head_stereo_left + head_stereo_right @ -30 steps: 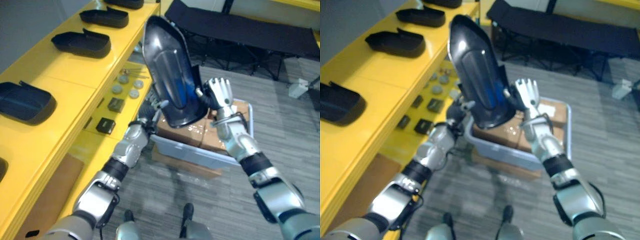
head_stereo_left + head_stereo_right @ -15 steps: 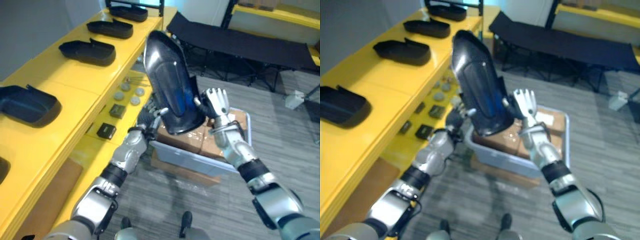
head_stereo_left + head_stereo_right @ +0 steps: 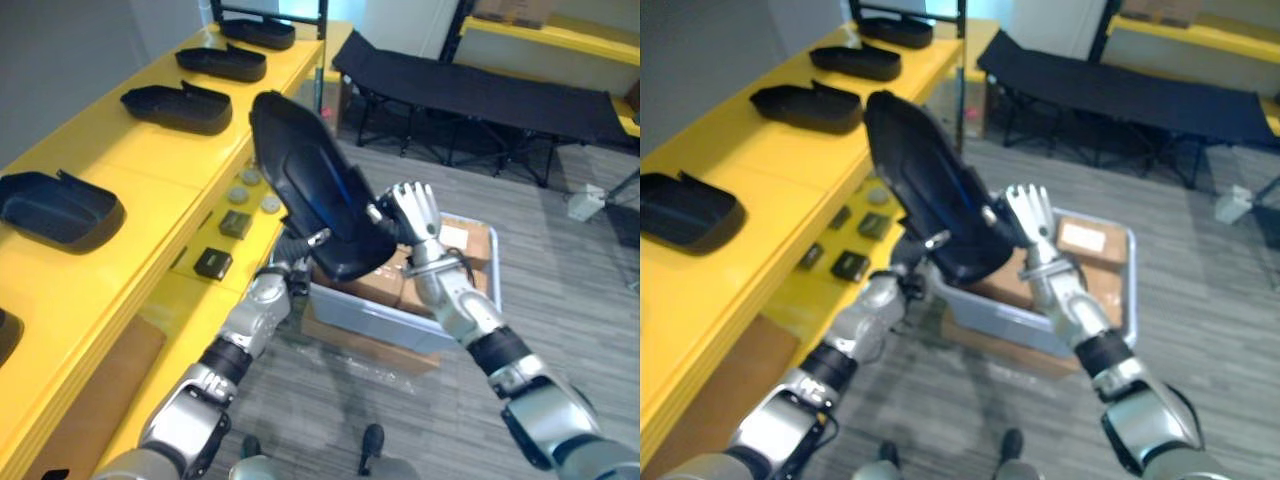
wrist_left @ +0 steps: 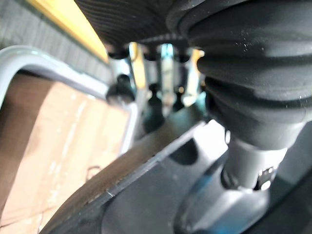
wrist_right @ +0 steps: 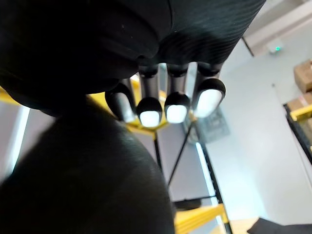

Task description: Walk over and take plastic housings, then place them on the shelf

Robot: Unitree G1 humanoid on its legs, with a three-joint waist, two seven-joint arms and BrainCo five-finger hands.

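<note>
housing (image 3: pixel 310 195): tilted over grey bin (image 3: pixel 400 318); shelf (image 3: pixel 130 150) edge just left
right hand (image 3: pixel 415 212): straight-fingered against it
left hand (image 3: pixel 300 248): beneath; grip unclear

The left hand (image 3: pixel 295 248) lies mostly behind the lower end of the black housing (image 3: pixel 310 190), so its hold cannot be read. Its wrist view gives the housing as a blurred dark edge, cut off at the frame. The right hand (image 3: pixel 415 210), fingers straight, has its palm against the housing and out of sight, and its wrist view renders the housing as a featureless dark mass. Housing and arms cover the left part of the grey bin (image 3: pixel 400 318) and the cardboard boxes (image 3: pixel 462 240) inside. At the shelf's (image 3: pixel 130 150) near end a second housing (image 3: pixel 4 335) is cut by the view's edge. The small items (image 3: pixel 235 222) on the lower tier are too small to identify.
</note>
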